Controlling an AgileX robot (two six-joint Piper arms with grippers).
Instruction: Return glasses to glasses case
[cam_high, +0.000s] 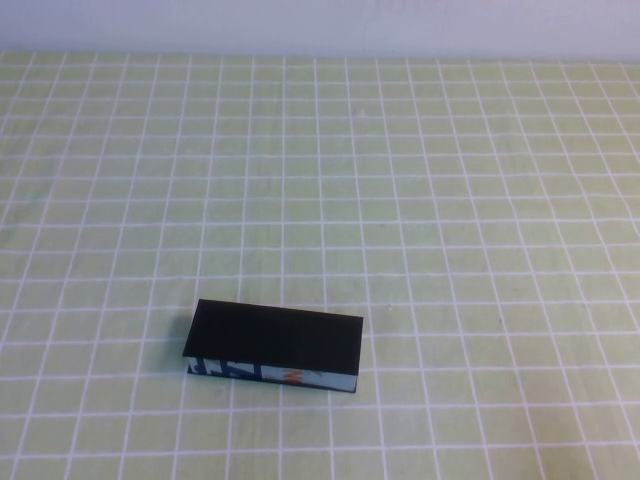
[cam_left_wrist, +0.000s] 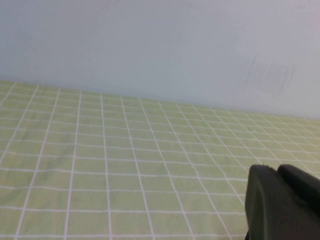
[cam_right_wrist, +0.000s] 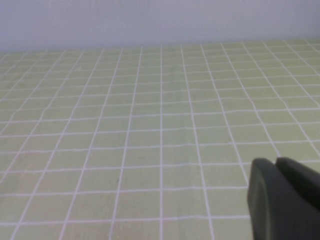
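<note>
The glasses case (cam_high: 275, 335) lies on the green checked cloth at the near left of centre. Its flat black lid is down and its front side shows blue, white and orange print. The glasses are not in view in any frame. Neither arm shows in the high view. My left gripper (cam_left_wrist: 276, 169) shows only in the left wrist view, its two dark fingers pressed together, held above bare cloth and facing a pale wall. My right gripper (cam_right_wrist: 275, 161) shows only in the right wrist view, also with its fingers together and holding nothing, above bare cloth.
The green cloth with a white grid (cam_high: 450, 200) covers the whole table. A pale wall (cam_left_wrist: 160, 45) stands along the far edge.
</note>
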